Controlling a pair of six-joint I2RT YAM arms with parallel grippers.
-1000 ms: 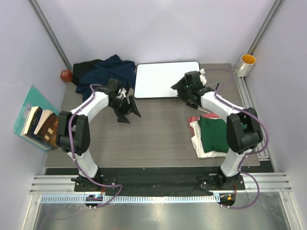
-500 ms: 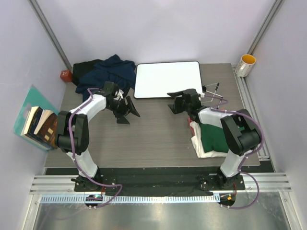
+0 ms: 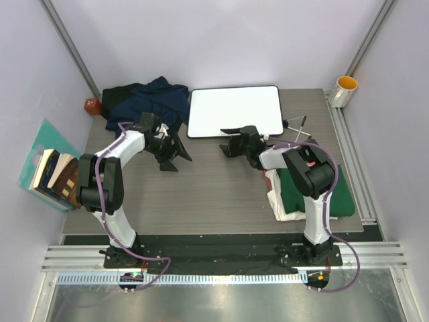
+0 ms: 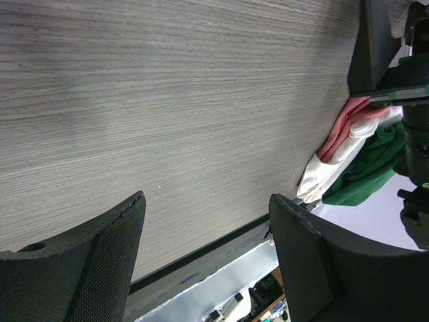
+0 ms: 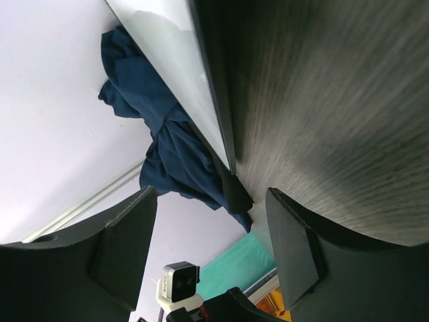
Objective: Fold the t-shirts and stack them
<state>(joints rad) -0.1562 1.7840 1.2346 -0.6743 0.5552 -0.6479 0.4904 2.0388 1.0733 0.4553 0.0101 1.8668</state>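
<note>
A navy blue t-shirt [image 3: 155, 99] lies crumpled over a black t-shirt [image 3: 120, 92] at the back left of the table; the navy one also shows in the right wrist view [image 5: 157, 141]. A folded stack sits at the right: dark green t-shirt [image 3: 305, 191] on top, cream-white [image 3: 280, 206] and pink-red [image 3: 271, 166] below. The stack also shows in the left wrist view [image 4: 362, 157]. My left gripper [image 3: 173, 153] is open and empty, just right of the navy shirt. My right gripper [image 3: 231, 139] is open and empty over bare table near the whiteboard's front edge.
A white whiteboard [image 3: 234, 111] lies at the back centre. A yellow-lined cup [image 3: 344, 91] stands at the back right, a red object [image 3: 91, 105] at the back left. Books [image 3: 57, 176] lean on a teal holder off the left edge. A small stand of thin rods lies right of the whiteboard.
My right gripper has swung left and down from beside the whiteboard's right edge to the table in front of it. My left gripper has shifted slightly towards the navy shirt.
</note>
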